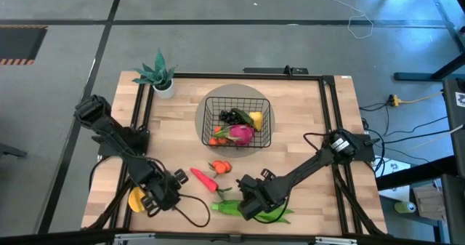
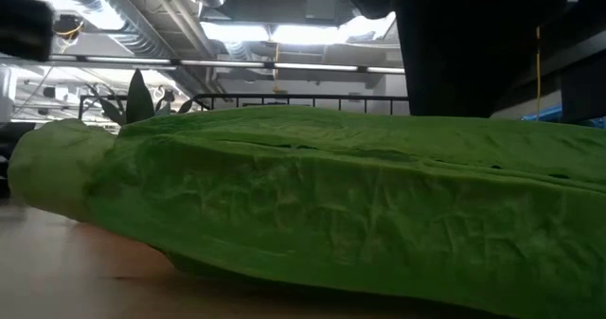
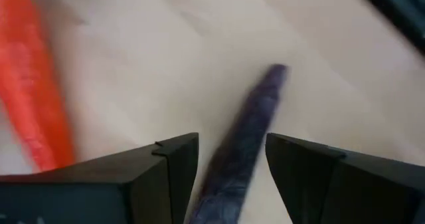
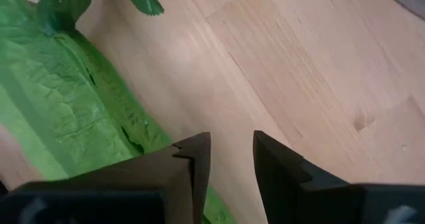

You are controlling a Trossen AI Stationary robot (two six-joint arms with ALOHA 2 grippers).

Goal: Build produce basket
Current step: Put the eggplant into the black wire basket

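1. The square black wire-grid basket [image 1: 237,121] stands on a round grey mat at the far middle of the pale wooden counter [image 1: 305,121]. It holds a pink dragon fruit [image 1: 241,134], dark grapes [image 1: 232,116], a yellow fruit [image 1: 256,119] and an orange piece at its near left corner.
2. On the counter in front of the basket lie two small orange tomatoes [image 1: 221,167] and a red carrot [image 1: 203,178]. A long green leafy bundle [image 1: 231,208] lies at the near edge, and a yellow fruit [image 1: 136,199] at the near left.
3. The left gripper [image 3: 232,164] hangs over the near left counter, fingers apart. Only its wrist view shows the dark purple strip between them; what it is cannot be told.
4. The right gripper [image 4: 231,161] is low over the leafy bundle, fingers slightly apart and holding nothing.
5. The low view is filled by the leafy bundle, whose crinkled fabric hides the basket.
6. A small white pot with a teal plant [image 1: 160,76] stands at the far left corner.
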